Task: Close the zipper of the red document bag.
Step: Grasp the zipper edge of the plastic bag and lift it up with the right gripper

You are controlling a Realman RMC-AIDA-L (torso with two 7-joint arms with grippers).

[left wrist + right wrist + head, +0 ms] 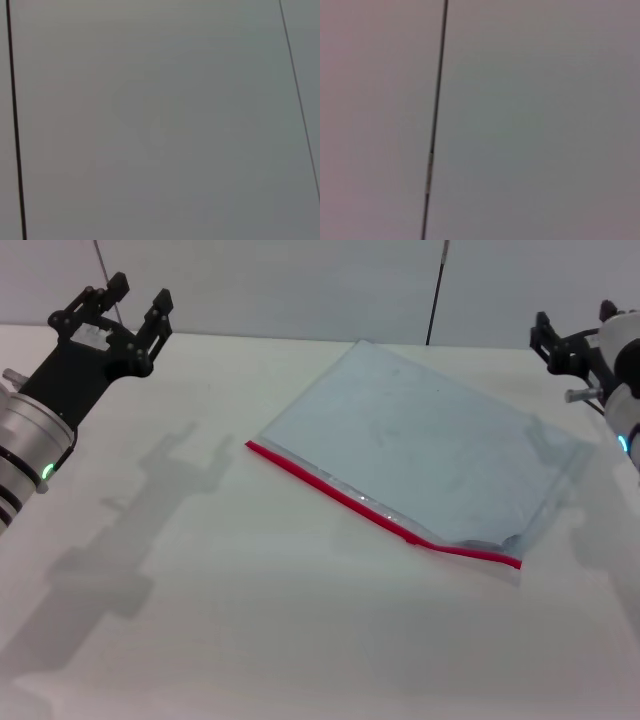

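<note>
Plain white table [250, 640], and the only thing lying on it is the red document bag [420, 445], flat, angled, red zipper [370, 505] edge facing front.

Bright, even light falls from above on the white table [300, 640]; the left gripper [125, 315] casts a soft grey shadow across it. Small glints speckle the zipper [370, 505]. Both wrist views show only blurred, featureless grey panels.
</note>
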